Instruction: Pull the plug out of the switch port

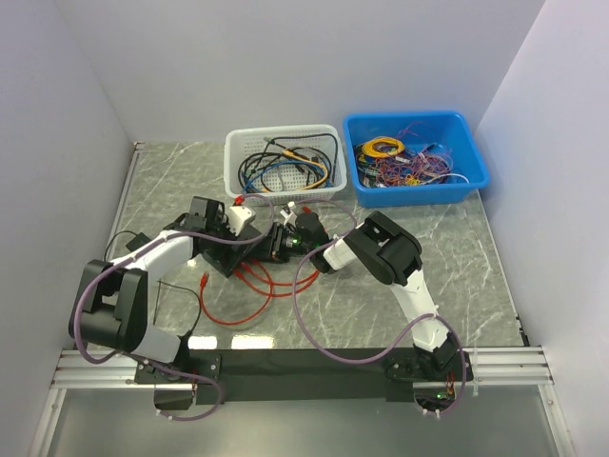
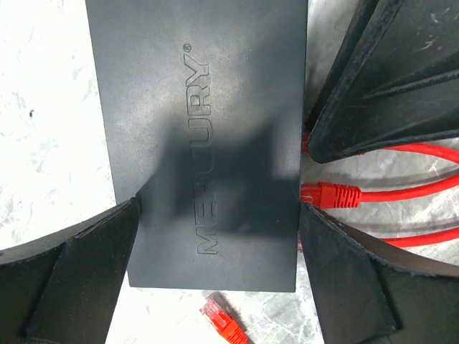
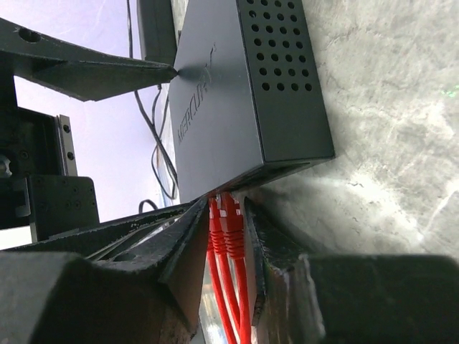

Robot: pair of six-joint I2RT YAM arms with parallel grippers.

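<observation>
So the switch (image 2: 201, 129) was lying flat on the grey veined worktop (image 1: 457, 267), left of centre and just in front of the white basket (image 1: 235, 167), logo side up. The left fingers (image 2: 79, 279) were spread wide and came down on it from above. One was beside each long edge near one short end, so the box sat squarely between them, not clamped. From the left wrist camera you could read MERCURY running lengthwise down the lid, right through the gap between the two fingers.

The right fingers (image 3: 176, 254) came in low from the opposite side, at the port edge. They were clenched on a pair of red plugs (image 3: 226, 226) sitting side by side. They gripped right where the plugs went in under the housing, fingertips just about touching the switch itself. Both plugs looked seated in their ports.

Red cables (image 2: 423, 153) ran away from that edge and looped over the worktop toward the arm bases. One loose red plug (image 2: 222, 324) lay on the worktop just off the switch's short end, between the left fingers and clear of the box.

Further back, the white basket held a bunch of dark cables. The blue bin (image 1: 419, 193) beside it was full of tangled coloured wires, well apart from both sets of fingers.
</observation>
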